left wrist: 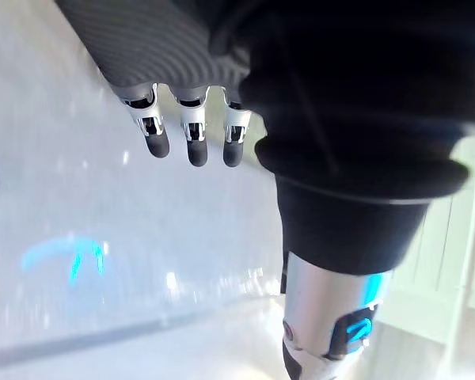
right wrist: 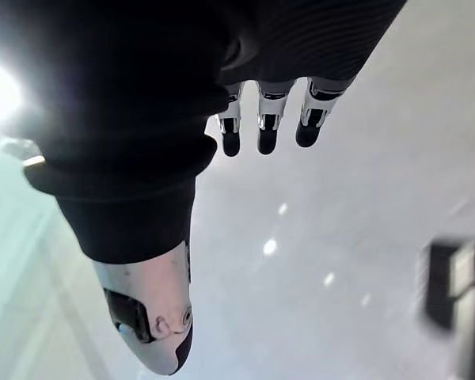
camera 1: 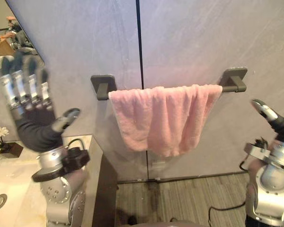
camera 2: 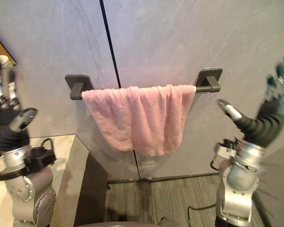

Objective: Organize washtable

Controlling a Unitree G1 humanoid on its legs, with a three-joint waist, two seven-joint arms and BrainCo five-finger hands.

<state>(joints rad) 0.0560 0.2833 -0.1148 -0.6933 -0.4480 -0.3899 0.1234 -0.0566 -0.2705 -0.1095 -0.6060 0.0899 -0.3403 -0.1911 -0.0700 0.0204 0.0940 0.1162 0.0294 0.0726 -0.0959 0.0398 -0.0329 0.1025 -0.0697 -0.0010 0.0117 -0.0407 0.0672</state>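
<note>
On the wall ahead of you, the towel hangs over the bar, draped between its two brackets. It is creased into folds toward its right end and its lower hem is uneven. Your left hand is raised well to the left of the towel, above the counter. Its fingers are straight and a little apart, its thumb is out, and it holds nothing. Your right hand is raised off the towel's right side in the same way, fingers extended, thumb spread and empty. Neither hand touches the cloth.

This looks like the towel-tidying step, with both hands poised and no grasp begun. Next, you would likely bring each hand in to a side edge of the towel, pinch just below the bar, and draw the cloth flat and level. Keep the pull gentle, because a hard tug could slide the towel off.
</note>
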